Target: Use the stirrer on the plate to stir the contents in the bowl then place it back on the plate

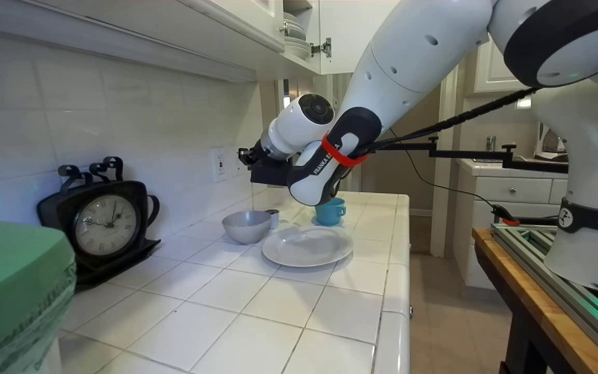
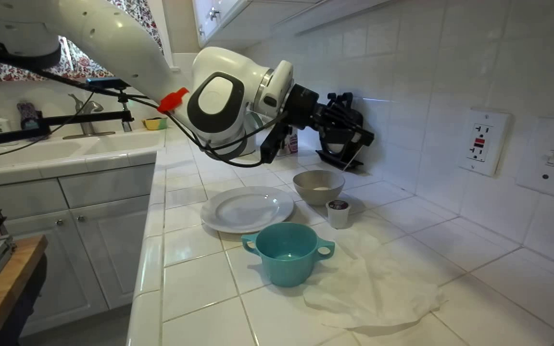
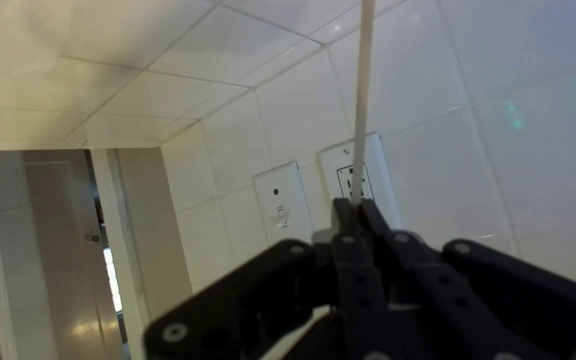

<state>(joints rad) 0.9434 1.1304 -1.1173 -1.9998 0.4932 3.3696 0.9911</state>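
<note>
The gripper holds the stirrer by one end, its jaws closed narrowly on it; in an exterior view the stirrer slants downward, its lower end near the bowl but apart from it. The plate rests on the counter just beside the bowl; the blue cup stands near both.

The plate looks glossy (the bowl rather matt).
</note>
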